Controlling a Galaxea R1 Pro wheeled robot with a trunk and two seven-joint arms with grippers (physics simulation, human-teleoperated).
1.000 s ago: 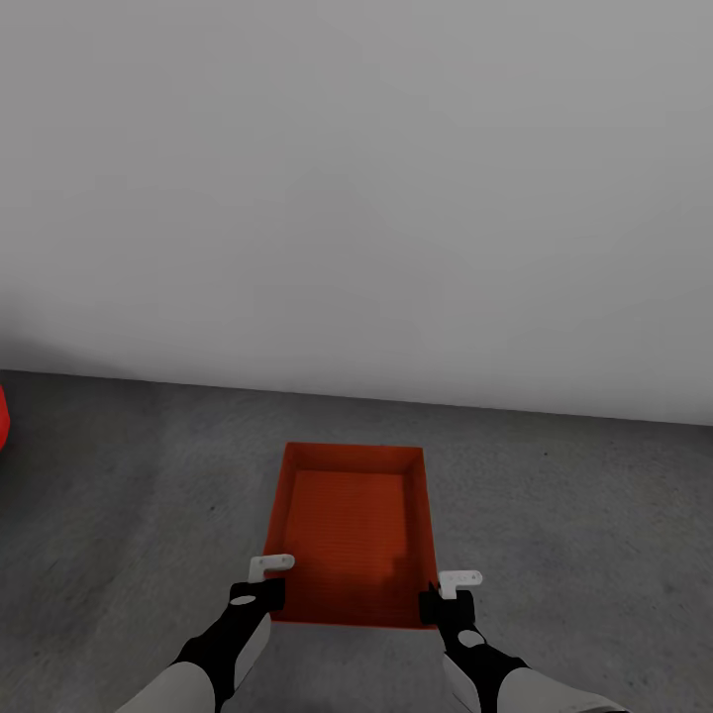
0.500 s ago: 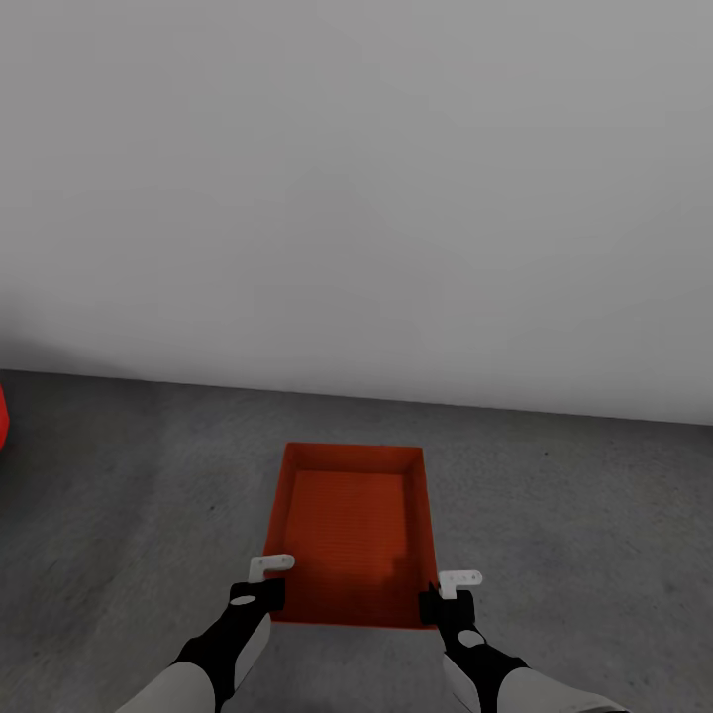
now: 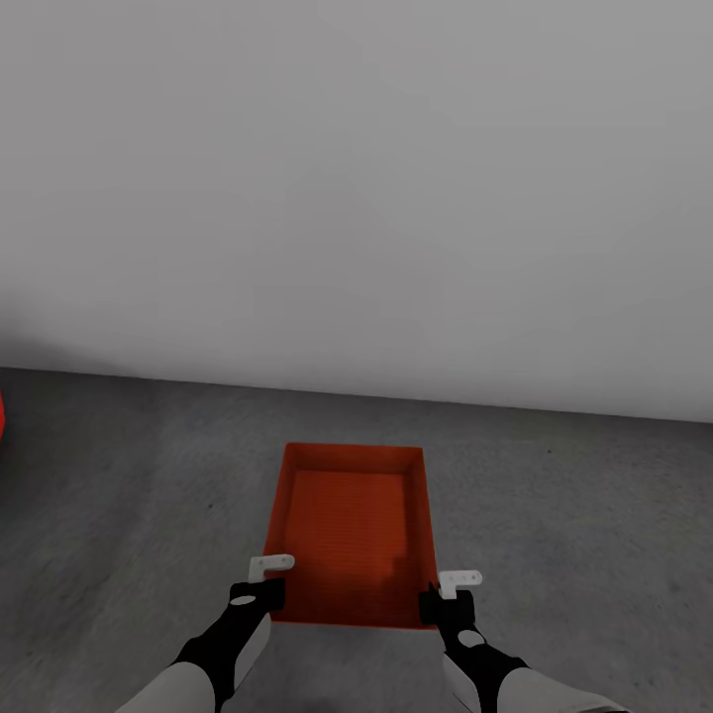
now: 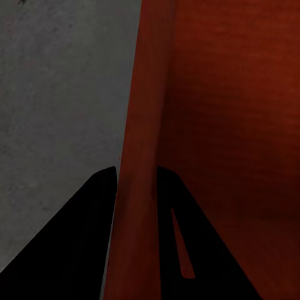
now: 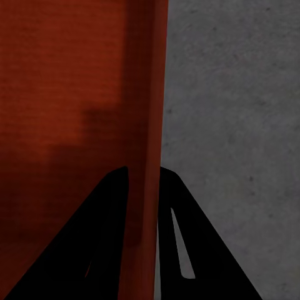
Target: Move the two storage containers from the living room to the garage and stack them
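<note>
Left arm: black forearm with white sleeve, entering from the near edge of the head view. Left claw (image 3: 265, 584): clamped on the left wall of the bin, near its front corner. In the left wrist view the two dark fingers (image 4: 75, 244) stand one outside and one inside the wall, pressed against it.

Right arm: same build, entering from the near edge on the right. Right claw (image 3: 442, 592): clamped on the right wall of the bin, near its front corner. In the right wrist view its fingers (image 5: 194, 250) straddle the wall, one on the grey floor side, one on the bin's inner side.

Bin (image 3: 349, 530): one orange-red rectangular container, open-topped, straight-walled, with nothing inside it. Long axis runs away from the robot. Held between the two claws, centred in front of the robot, over the floor. Whether its base touches the floor cannot be told. Inner base shows fine ribbing and a faint shadow near the right wall.

Floor (image 3: 574, 515): dark grey, rough, concrete-like, on all sides of the bin.

Red object (image 3: 2, 416): a sliver at the far left edge of the head view, on the floor, well apart from the bin; too little visible to identify.

Wall (image 3: 356, 198): plain white, meeting the floor beyond the bin.
</note>
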